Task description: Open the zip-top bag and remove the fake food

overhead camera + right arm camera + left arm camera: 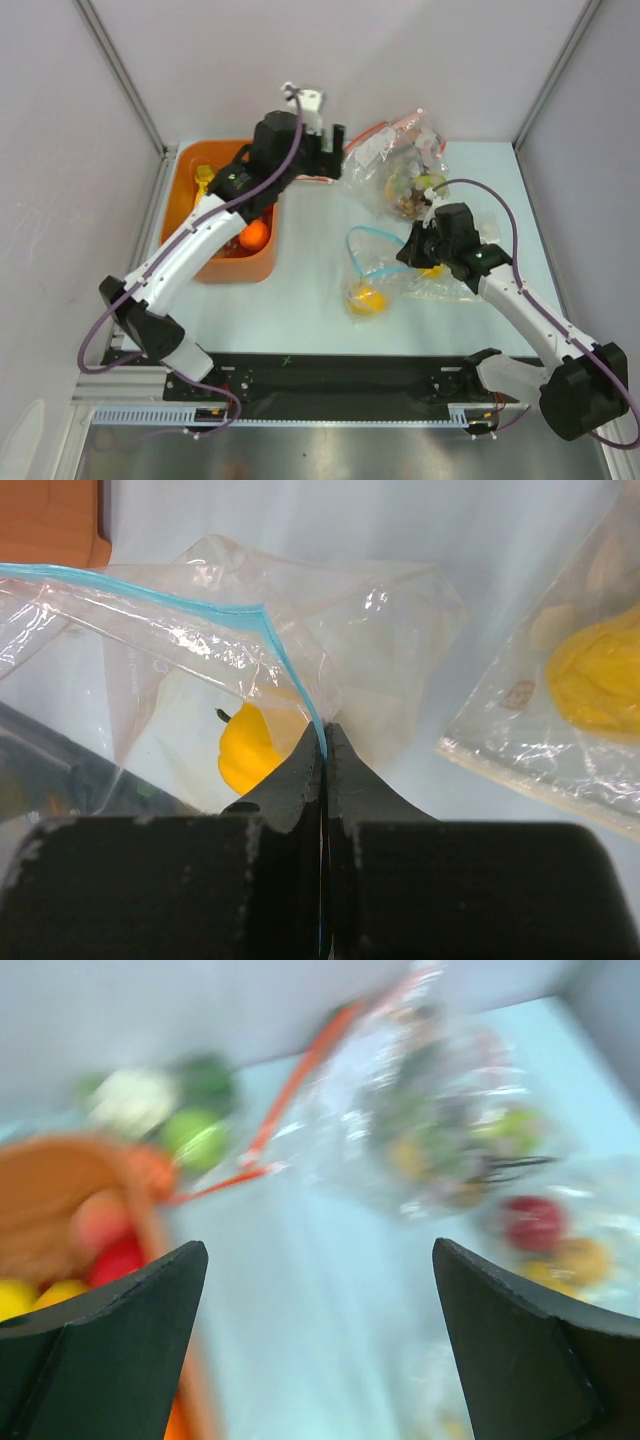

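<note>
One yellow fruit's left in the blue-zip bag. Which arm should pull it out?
Probably left: the left gripper is open near the orange bin, while the right gripper is shut on the teal strip of the zip-top bag.

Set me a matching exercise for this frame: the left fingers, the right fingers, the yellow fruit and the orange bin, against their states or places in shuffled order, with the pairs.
Column one:
1. left fingers
2. right fingers
3. yellow fruit
4. orange bin

Column two:
A. inside the zip-top bag
B. at the left side of the top view, fruit in it
C. open, holding nothing
D. shut on the bag's teal strip

Pairs: 1-C, 2-D, 3-A, 4-B
</note>
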